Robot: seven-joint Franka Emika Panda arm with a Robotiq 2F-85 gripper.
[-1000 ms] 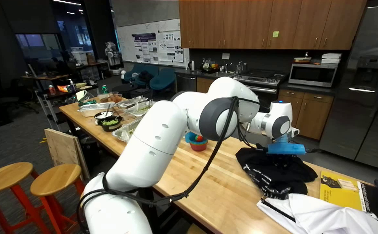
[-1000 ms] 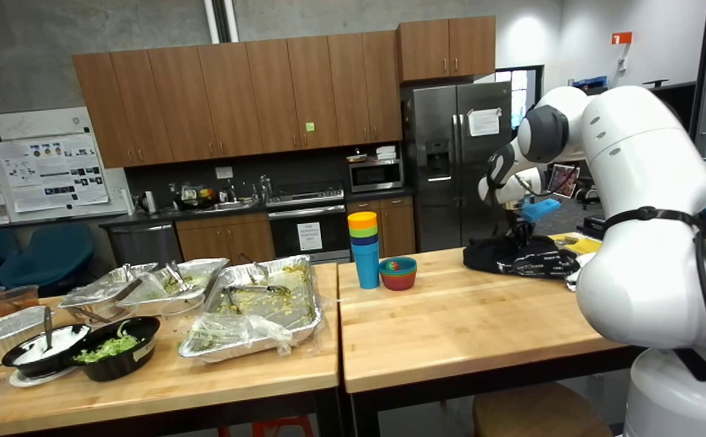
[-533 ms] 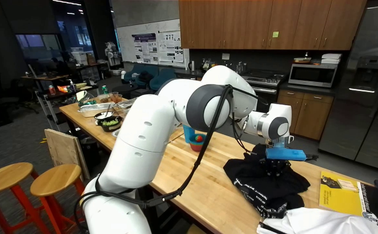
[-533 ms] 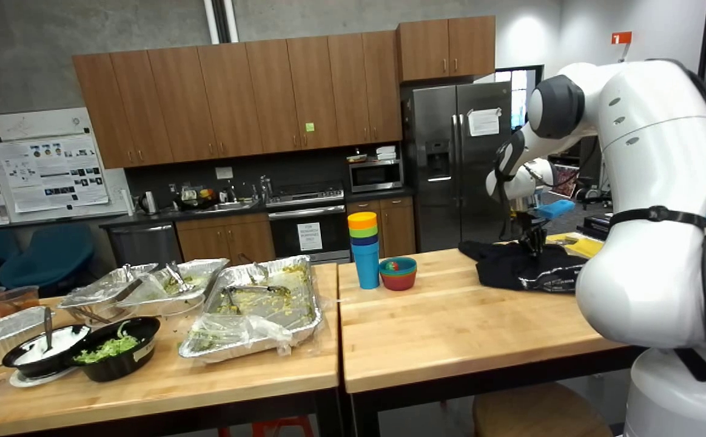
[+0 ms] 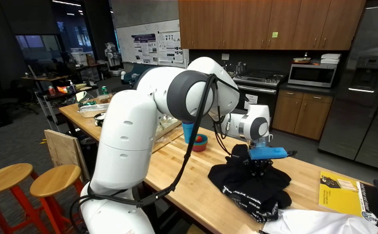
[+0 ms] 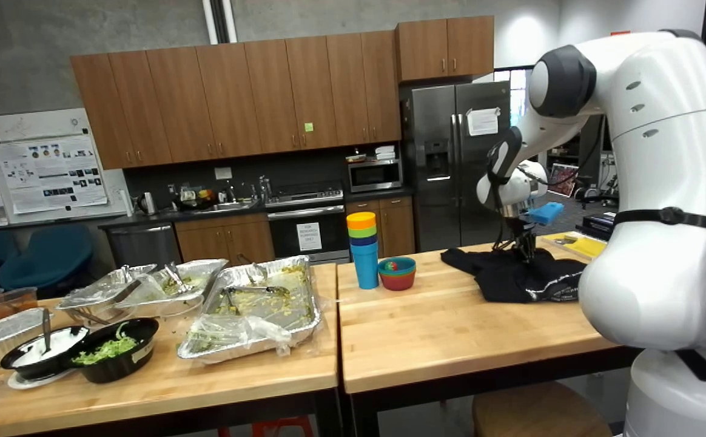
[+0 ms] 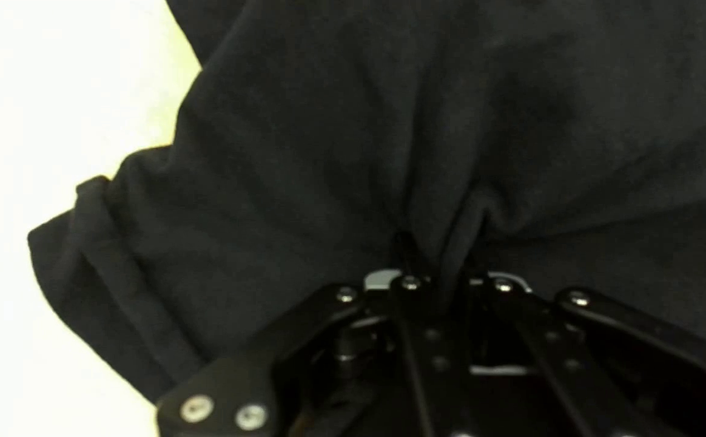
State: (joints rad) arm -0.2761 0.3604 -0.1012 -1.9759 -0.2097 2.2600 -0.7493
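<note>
A black garment point(image 5: 241, 183) with white lettering lies bunched on the wooden table, spread out beneath my gripper point(image 5: 257, 173). In the wrist view, folds of the black garment point(image 7: 304, 158) run up between the fingers of my gripper point(image 7: 444, 270), which is shut on a pinch of the fabric. The fingertips are sunk in the cloth and partly hidden. A sleeve-like hem shows at the left of that view. In an exterior view the gripper point(image 6: 524, 255) points down into the garment point(image 6: 504, 282), most of which rests on the tabletop.
White cloth point(image 5: 319, 221) lies against the garment's lettered end. A yellow book point(image 5: 341, 195) is beyond it. Stacked bowls point(image 6: 397, 280) and a tall stack of cups point(image 6: 365, 261) stand on the same table. Foil food trays point(image 6: 256, 353) cover the neighbouring table.
The gripper has dragged the black garment across the table, away from the yellow book and toward the bowls. The white cloth beside it has shifted too. The grip has stayed shut.
</note>
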